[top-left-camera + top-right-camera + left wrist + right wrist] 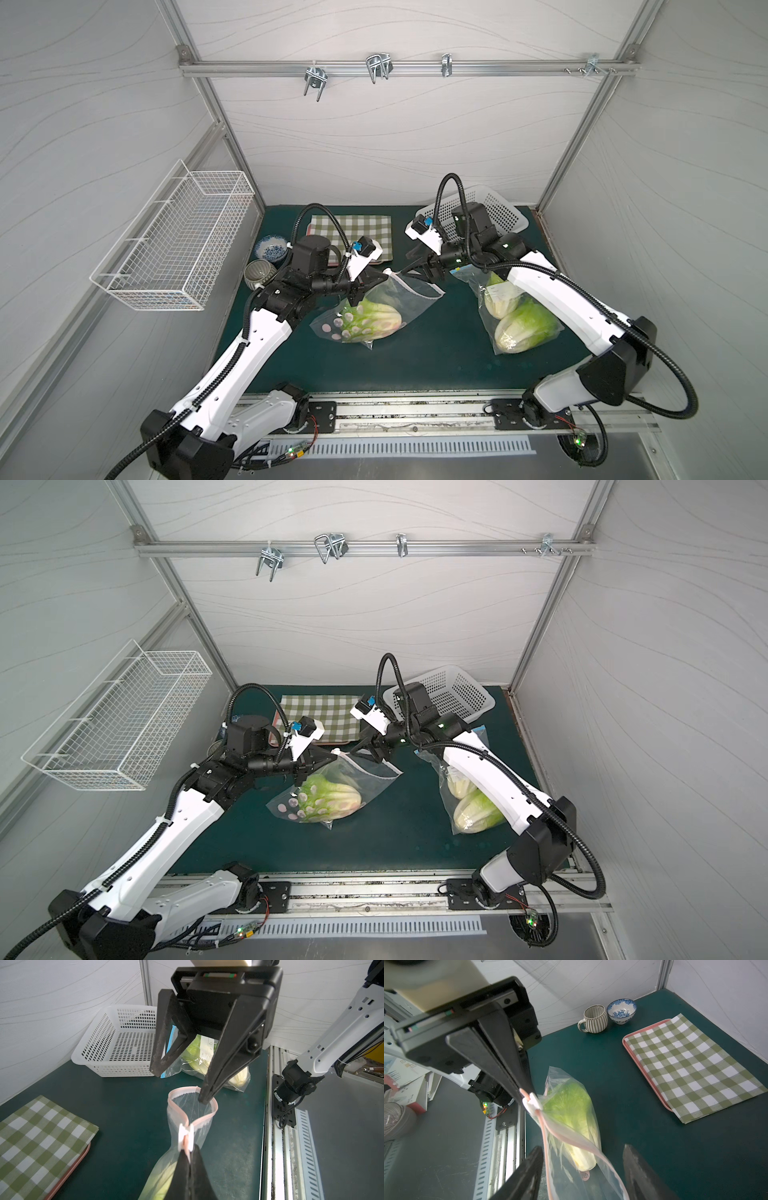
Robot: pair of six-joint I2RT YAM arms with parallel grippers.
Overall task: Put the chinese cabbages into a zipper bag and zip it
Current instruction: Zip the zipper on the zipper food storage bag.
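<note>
Left tool (189,1154) was clamped on the zipper bag (193,1109) by its slider (185,1133), right tool (180,1085) stood jaws apart straddling the bag's open rim, one chinese cabbage (571,1109) inside

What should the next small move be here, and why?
Probably close the right claw on the bag's pink rim, which its open jaws straddle. The left claw pinches the bag beside the slider, the rim gapes open, and one cabbage is inside.
</note>
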